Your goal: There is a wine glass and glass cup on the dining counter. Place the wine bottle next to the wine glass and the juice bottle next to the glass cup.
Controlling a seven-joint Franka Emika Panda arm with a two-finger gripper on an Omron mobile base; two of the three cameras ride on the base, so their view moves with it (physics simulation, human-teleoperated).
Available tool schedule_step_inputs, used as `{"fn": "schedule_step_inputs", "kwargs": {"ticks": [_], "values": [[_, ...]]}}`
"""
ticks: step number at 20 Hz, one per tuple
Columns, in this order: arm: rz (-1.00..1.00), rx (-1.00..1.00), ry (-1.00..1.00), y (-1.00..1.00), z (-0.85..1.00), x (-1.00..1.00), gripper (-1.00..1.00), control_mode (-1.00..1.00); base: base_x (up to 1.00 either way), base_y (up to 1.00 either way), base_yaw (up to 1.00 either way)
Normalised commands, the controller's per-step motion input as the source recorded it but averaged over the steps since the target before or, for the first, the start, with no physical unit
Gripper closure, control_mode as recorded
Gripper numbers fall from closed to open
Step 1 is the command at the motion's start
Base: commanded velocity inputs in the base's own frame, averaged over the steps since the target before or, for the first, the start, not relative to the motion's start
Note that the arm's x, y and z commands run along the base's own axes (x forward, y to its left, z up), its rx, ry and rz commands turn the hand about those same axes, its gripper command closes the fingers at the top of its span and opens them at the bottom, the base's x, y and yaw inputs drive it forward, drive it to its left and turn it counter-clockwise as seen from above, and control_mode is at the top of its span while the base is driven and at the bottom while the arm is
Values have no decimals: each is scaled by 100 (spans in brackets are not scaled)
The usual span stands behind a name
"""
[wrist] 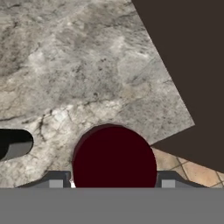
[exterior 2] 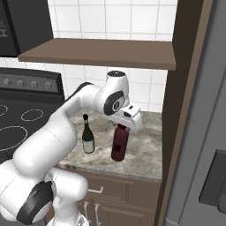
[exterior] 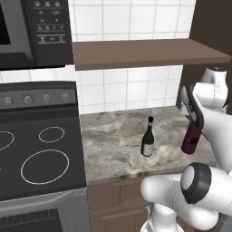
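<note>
The dark red juice bottle (exterior 2: 119, 145) stands near the front right of a marbled kitchen counter (exterior 2: 145, 152). My gripper (exterior 2: 123, 126) is shut on its upper part from above. In the hand view, the bottle's round top (wrist: 113, 157) fills the gap between my fingertips (wrist: 56, 182). In the left base view the juice bottle (exterior: 191, 138) hangs below my gripper (exterior: 193, 118), and the bottle leans slightly. The dark green wine bottle (exterior: 147, 137) stands upright and free to its left, also seen as the wine bottle (exterior 2: 88, 134). The wine glass, glass cup and dining counter are out of view.
A black stove (exterior: 36, 154) borders the counter on the left. A brown shelf (exterior: 145, 52) hangs over it. A tall dark brown panel (exterior 2: 185, 88) closes the right side, with a grey fridge door (exterior 2: 212, 145) beyond. Tiled floor (wrist: 192, 173) shows past the counter's corner.
</note>
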Motion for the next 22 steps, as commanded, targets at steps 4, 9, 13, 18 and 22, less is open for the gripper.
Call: {"fn": "schedule_step_inputs", "kwargs": {"ticks": [4,9,13,18,22], "values": [[0,0,0,8,22,-30,100,-100,0,0,0],[0,-9,1,19,16,-18,100,-100,0,0,0],[0,-13,0,25,10,-8,100,-100,0,0,0],[0,-1,0,4,2,0,100,-100,0,0,0],[0,0,0,0,0,0,100,-100,0,0,0]]}}
